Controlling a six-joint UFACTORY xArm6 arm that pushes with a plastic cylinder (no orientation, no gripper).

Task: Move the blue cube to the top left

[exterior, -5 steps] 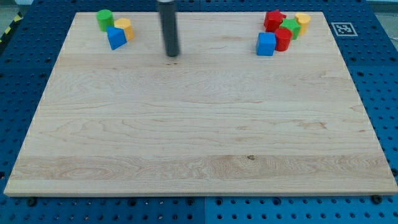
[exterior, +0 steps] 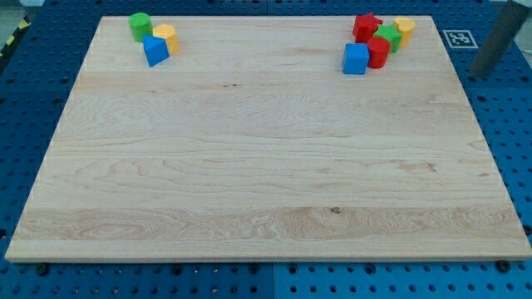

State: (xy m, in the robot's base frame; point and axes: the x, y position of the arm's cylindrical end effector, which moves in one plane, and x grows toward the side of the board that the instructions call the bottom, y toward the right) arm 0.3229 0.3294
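The blue cube (exterior: 356, 58) sits near the board's top right, touching a red cylinder (exterior: 378, 52) on its right. Behind them are a red star-like block (exterior: 366, 26), a green block (exterior: 388, 36) and a yellow block (exterior: 405, 28). My tip (exterior: 483, 71) is off the board, over the blue perforated surface at the view's right, well to the right of the blue cube and apart from every block. At the top left stand a green cylinder (exterior: 139, 26), a yellow block (exterior: 165, 36) and a blue block (exterior: 155, 51).
The wooden board (exterior: 266, 166) lies on a blue perforated table (exterior: 507, 124). A black and white marker tag (exterior: 458, 38) sits just beyond the board's top right corner.
The rod has moved from the board's upper middle-left far to the right, off the board past its right edge. No block has moved.
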